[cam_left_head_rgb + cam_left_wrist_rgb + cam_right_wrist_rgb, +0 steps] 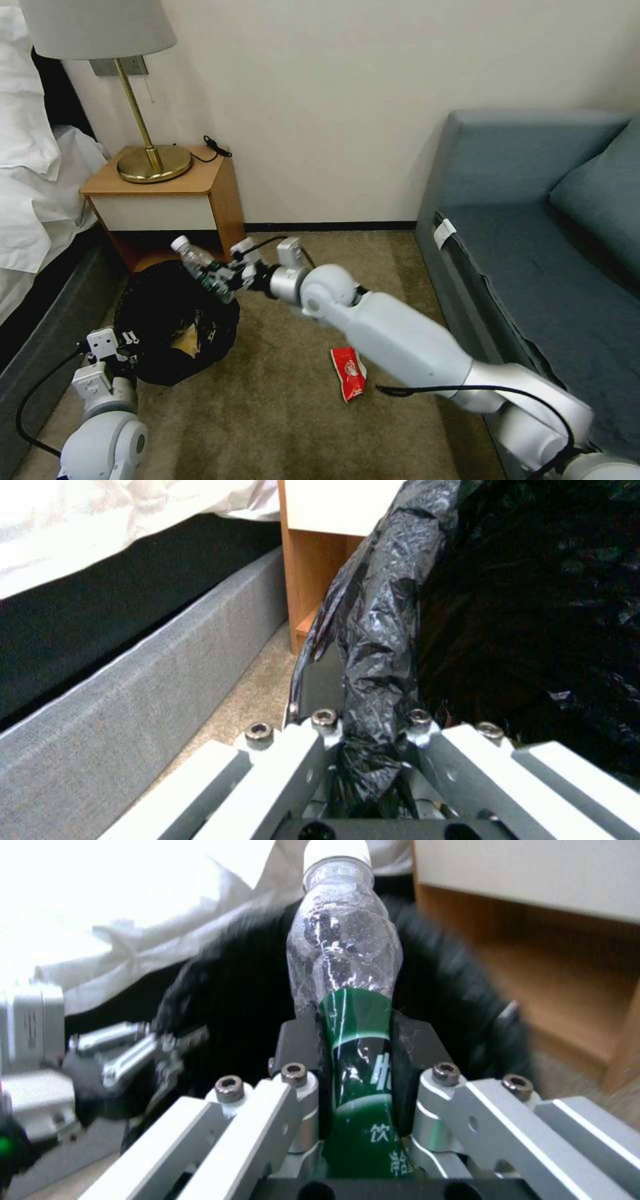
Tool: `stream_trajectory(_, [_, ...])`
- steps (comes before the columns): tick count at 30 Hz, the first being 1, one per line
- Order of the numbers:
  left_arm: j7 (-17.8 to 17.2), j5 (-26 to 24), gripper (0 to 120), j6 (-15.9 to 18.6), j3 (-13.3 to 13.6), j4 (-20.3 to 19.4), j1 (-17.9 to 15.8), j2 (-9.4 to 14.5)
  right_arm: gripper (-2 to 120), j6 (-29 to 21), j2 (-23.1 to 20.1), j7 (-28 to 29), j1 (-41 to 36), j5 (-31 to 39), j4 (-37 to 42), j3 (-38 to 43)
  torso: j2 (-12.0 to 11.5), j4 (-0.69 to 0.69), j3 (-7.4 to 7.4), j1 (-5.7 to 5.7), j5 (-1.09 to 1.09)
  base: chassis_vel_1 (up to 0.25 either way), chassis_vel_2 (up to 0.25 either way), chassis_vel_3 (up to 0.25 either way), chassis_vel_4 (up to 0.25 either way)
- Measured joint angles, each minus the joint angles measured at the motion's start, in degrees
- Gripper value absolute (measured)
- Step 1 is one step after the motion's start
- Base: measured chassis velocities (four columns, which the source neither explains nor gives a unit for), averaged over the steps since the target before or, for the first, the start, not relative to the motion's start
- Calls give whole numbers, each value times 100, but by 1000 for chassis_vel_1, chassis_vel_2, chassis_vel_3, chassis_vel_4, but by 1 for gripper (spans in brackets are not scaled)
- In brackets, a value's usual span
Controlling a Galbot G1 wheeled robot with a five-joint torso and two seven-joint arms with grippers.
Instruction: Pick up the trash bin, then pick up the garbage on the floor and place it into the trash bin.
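The trash bin (175,320), lined with a crinkly black bag, hangs low at the left with a tan scrap inside. My left gripper (127,341) is shut on its near rim; the left wrist view shows the bag rim (377,645) pinched between the fingers. My right gripper (223,279) is shut on the clear plastic bottle (199,265) with a green label, holding it over the bin's far rim. In the right wrist view the bottle (343,990) points cap-first past the black bag (240,1005). A red snack packet (349,372) lies on the carpet under my right forearm.
A wooden nightstand (170,200) with a brass lamp (143,157) stands just behind the bin. The bed (37,200) and its grey base run along the left. A blue-grey sofa (547,253) lines the right. Open carpet (267,400) lies between.
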Motion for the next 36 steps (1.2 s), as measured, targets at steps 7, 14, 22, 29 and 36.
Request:
stream_trajectory(7, [-2,-25,2,11,16,49,-54,12,16,201,181,186,-200,-293,-336,-213,0,0,0,0,0,0,0,0,0])
stream_trajectory(14, [1,3,2,18,74,43,-44,-31,36,213,135,278,-284,-328,-336,-229,0,-1,0,0,1,0,0,0,0])
stream_trajectory(22, [16,41,2,18,84,20,15,-69,64,226,91,287,-328,-356,-242,-232,0,-1,0,0,1,0,0,0,0])
stream_trajectory(29, [23,41,2,6,46,15,23,-76,94,229,27,288,-365,-454,-200,-263,0,0,0,0,2,0,0,0,0])
stream_trajectory(36, [19,-23,2,6,-30,20,19,-18,100,-7,-358,577,-304,-449,-70,-267,0,-1,0,0,2,0,0,0,0])
